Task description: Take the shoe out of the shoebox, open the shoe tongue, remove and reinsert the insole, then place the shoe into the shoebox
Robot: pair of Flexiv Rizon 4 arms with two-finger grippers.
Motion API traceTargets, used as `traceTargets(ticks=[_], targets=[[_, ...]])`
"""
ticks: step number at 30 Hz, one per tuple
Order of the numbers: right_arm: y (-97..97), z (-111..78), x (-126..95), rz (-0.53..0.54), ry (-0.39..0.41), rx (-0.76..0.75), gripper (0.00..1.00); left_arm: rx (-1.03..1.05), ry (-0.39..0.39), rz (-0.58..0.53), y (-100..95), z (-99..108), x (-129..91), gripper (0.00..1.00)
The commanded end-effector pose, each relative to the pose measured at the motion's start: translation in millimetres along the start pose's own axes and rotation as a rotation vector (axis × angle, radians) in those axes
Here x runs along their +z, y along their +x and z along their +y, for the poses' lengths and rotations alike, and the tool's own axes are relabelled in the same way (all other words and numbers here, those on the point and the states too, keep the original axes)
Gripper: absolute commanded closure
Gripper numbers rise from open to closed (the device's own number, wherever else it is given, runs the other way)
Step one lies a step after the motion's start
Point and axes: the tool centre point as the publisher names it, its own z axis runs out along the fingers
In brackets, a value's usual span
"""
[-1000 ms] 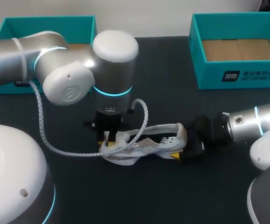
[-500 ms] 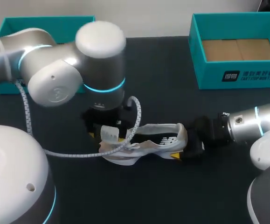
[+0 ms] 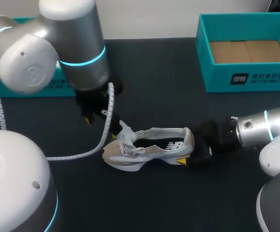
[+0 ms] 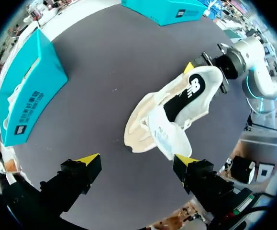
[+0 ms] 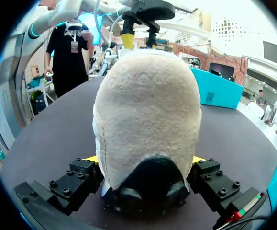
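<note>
A white shoe [image 3: 149, 147] stands upright on the dark table, toe to the left, its tongue [image 3: 126, 133] pulled up and out. My right gripper [image 3: 190, 155] is shut on the heel from the right. In the right wrist view the heel [image 5: 148, 115] fills the gap between the fingers [image 5: 83, 175] of that gripper [image 5: 145, 163]. My left gripper [image 3: 100, 126] hangs open above and behind the toe, touching nothing. The left wrist view shows the shoe [image 4: 186, 96] ahead of the wide-apart tips of the left gripper [image 4: 137, 160], with the tongue [image 4: 169, 136] raised.
An open teal shoebox [image 3: 256, 77] stands at the back right. A second teal box [image 3: 14, 89] sits at the back left, partly hidden by my left arm. The left arm's white cable [image 3: 101, 142] droops close to the shoe's toe.
My left gripper let go of the tongue, opened wide, and drew up and back to the left. The tongue stays raised. The right arm and the shoe kept still.
</note>
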Motion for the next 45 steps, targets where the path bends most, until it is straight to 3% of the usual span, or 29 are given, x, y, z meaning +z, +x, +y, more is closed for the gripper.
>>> traceTargets(ticks=[1,10,15,18,20,21,25,31,45], targets=[[0.5,1.0,0,-0.002,0.002,0.0,1.0,0.759,-0.124,0.262,-5.7,2,0,0.0],[0.5,1.0,0,-0.002,0.002,0.0,1.0,0.829,-0.095,0.249,0.6,-1,-11,0.0],[0.5,1.0,0,-0.002,0.002,0.0,1.0,0.934,-0.063,0.258,8.1,-18,-23,0.01],[0.5,1.0,0,-0.002,0.002,0.0,1.0,0.987,-0.054,0.267,14.9,-33,-29,0.22],[0.5,1.0,0,-0.002,0.002,0.0,1.0,1.016,-0.048,0.283,21.0,-41,-32,0.48],[0.5,1.0,0,-0.002,0.002,0.0,1.0,1.039,-0.043,0.266,24.5,-45,-33,0.51],[0.5,1.0,0,-0.002,0.002,0.0,1.0,1.118,-0.007,0.272,39.9,-57,-39,0.75],[0.5,1.0,0,-0.002,0.002,0.0,1.0,1.231,0.028,0.276,66.5,-72,-37,0.97],[0.5,1.0,0,-0.002,0.002,0.0,1.0,1.328,0.052,0.318,117.9,-97,10,1.0]])
